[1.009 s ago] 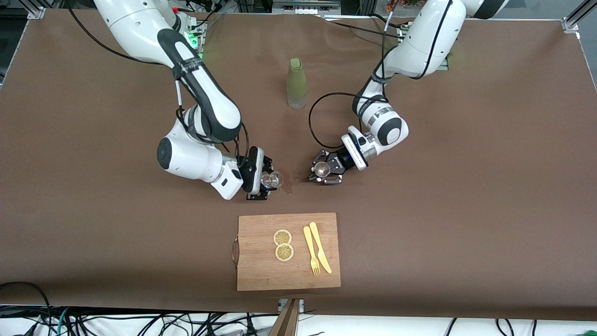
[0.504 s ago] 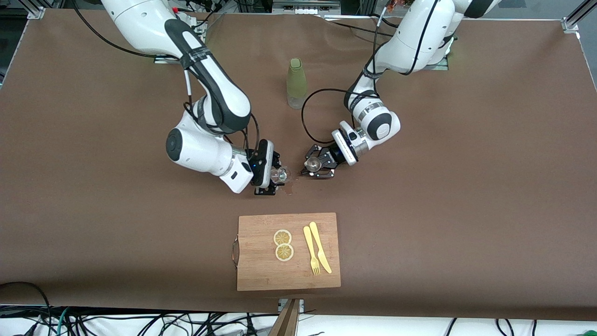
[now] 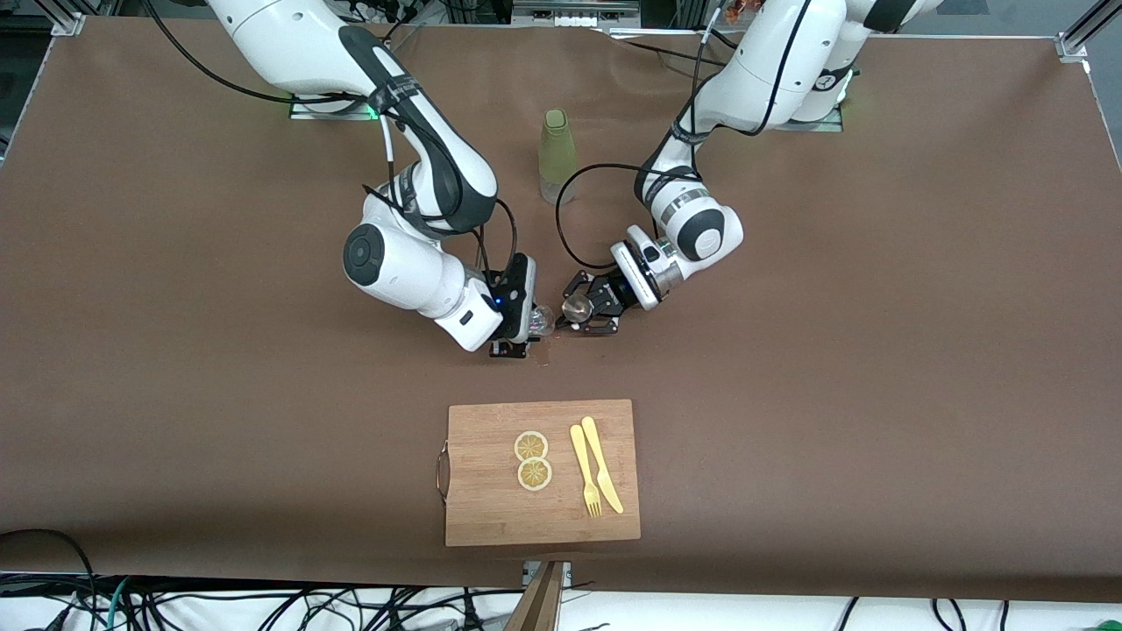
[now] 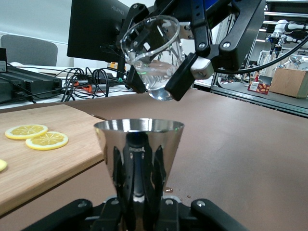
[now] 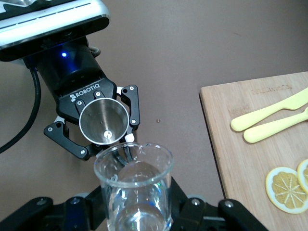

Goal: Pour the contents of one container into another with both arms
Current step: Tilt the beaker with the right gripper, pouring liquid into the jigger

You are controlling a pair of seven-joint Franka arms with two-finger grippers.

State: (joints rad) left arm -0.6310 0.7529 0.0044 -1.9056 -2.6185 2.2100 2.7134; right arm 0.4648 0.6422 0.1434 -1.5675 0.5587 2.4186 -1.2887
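Centre of the front view: both grippers meet over bare table (image 3: 877, 350), just above the board (image 3: 491, 517) in the frame.

Right gripper (image 3: 524, 326), on the arm coming from the frame's upper left, clamps a clear glass beaker (image 3: 541, 322). Beaker is tipped, mouth toward the other gripper. Left wrist view shows it high in the frame, tilted, a little clear liquid pooled at its low side, black fingers (image 4: 183, 79) pressed on its walls.

Left gripper (image 3: 585, 314), on the arm from the upper right, is closed tight on a steel cone cup (image 3: 575, 307). Right wrist view shows the cup (image 5: 104, 122) from above, mouth open upward, just past the beaker's (image 5: 134, 192) lip. Cup (image 4: 138, 163) fills the lower centre of the left wrist view, beaker (image 4: 155, 60) above its rim, not touching.

Small wet spots on the table below the two vessels (image 3: 545, 343).

Green bottle (image 3: 557, 156) stands upright at top centre, well apart from the grippers.

Board, lower centre: two lemon slices (image 3: 532, 460), touching, beside a yellow fork (image 3: 585, 471) and knife (image 3: 602, 463).
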